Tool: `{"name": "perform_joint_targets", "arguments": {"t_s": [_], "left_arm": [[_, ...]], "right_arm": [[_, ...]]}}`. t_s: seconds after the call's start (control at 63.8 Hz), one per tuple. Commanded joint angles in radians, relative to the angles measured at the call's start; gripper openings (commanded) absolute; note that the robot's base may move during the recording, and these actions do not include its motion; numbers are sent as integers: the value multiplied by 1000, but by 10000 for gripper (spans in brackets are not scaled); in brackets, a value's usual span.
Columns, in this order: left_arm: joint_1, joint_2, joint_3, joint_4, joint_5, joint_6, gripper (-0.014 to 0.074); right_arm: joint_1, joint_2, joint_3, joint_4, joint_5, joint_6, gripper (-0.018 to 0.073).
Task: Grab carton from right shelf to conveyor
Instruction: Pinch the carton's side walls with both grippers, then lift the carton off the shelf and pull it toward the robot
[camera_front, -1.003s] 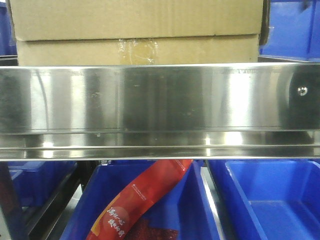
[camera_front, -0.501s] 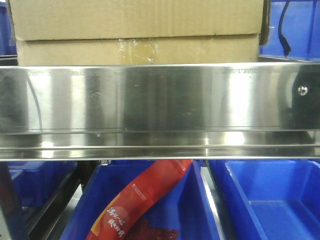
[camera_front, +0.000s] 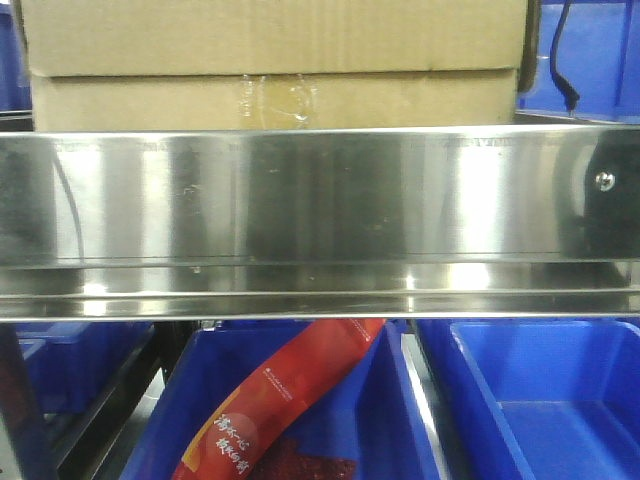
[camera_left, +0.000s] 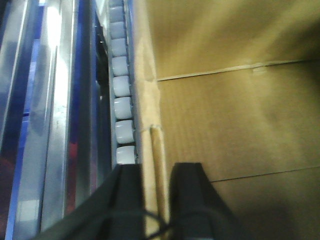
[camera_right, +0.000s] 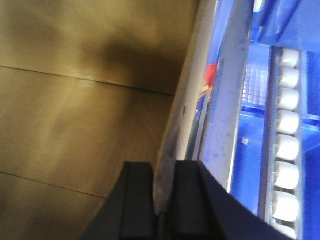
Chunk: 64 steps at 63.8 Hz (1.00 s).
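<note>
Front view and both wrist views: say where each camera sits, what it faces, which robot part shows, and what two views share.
Front: level with the steel rail, facing it, carton above, blue bins below; gripper fingers at the carton's sides.
Left wrist: on the left arm, looking along the left hand pinching the carton's edge.
Right wrist: likewise, right hand on another edge.
Both wrist views share carton and rollers.

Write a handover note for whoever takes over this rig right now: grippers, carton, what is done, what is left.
Left gripper: closed on one side edge of the carton.
Right gripper: closed on the opposite edge.
Carton: behind the shelf rail, its base hidden.
Done: both grips appear set.
Left: lift it out and carry it to the conveyor, not seen in these views.
</note>
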Motion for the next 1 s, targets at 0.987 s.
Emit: {"name": "perform_joint_targets", "arguments": {"t_s": [0.987], "left_arm": [[-204,-467,308,15,-7,-63,-18]], "right_arm": [[73,-655,484,-2,-7,-8,-69]]}}
